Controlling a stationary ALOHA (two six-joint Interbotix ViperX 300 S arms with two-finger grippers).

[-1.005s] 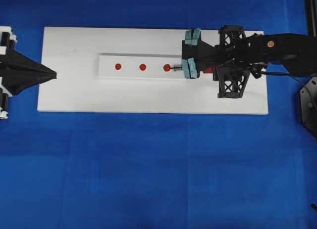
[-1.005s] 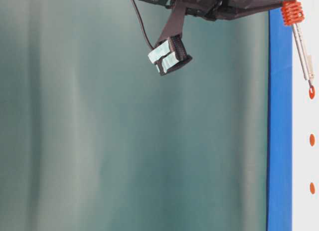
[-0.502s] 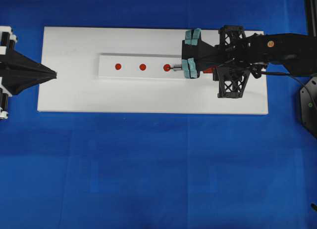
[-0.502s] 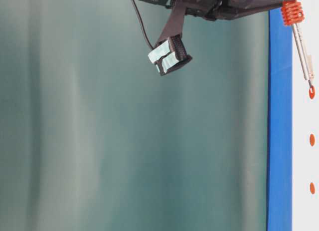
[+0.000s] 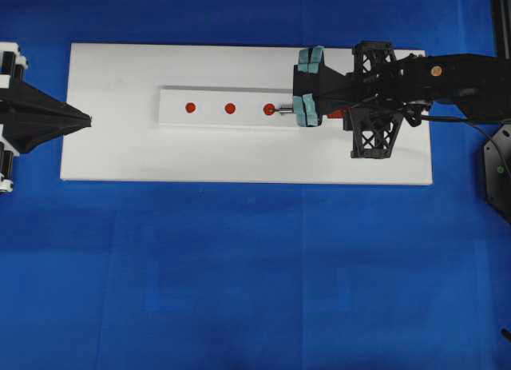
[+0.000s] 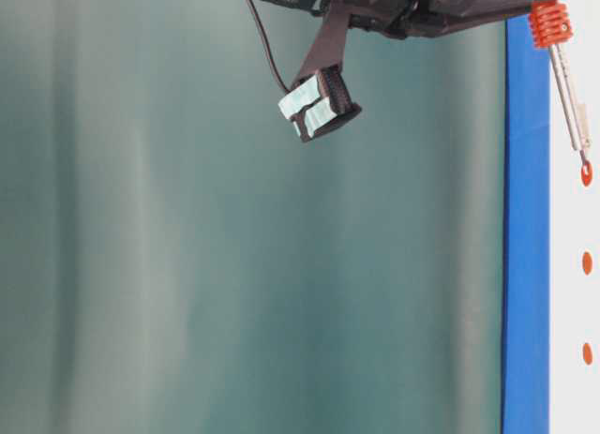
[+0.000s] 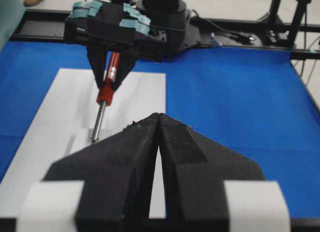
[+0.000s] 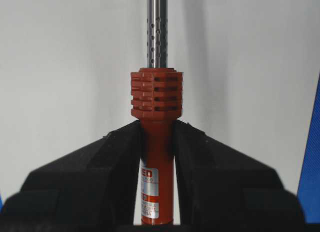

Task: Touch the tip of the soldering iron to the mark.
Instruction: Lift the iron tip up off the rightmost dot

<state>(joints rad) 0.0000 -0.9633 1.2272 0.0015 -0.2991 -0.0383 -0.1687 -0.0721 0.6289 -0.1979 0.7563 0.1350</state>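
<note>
- From above, the right gripper (image 5: 307,86) reached over the white board (image 5: 120,158) on the blue counter (image 5: 239,266), and the soldering iron (image 5: 281,109) pointed toward the nearest of three red marks; the tip (image 5: 274,109) lay at the edge of that mark (image 5: 269,109) on the raised white strip (image 5: 211,94).
- At table level, the iron's orange collar and silver shaft slanted down to the mark (image 6: 586,174), the point seemingly on it.
- On the left wrist view, the left gripper (image 7: 158,123) had its fingers pressed together, holding nothing, well apart from the work.
- Seen by the right wrist camera, both black fingers (image 8: 100,167) clamped the iron's red handle (image 8: 156,177) just behind the ribbed collar.
- Judgement: contact looked reached or nearly so; doing it well meant keeping the clamp firm, pressing lightly along the shaft, and avoiding sideways drag that could slide the point off the dot.
</note>
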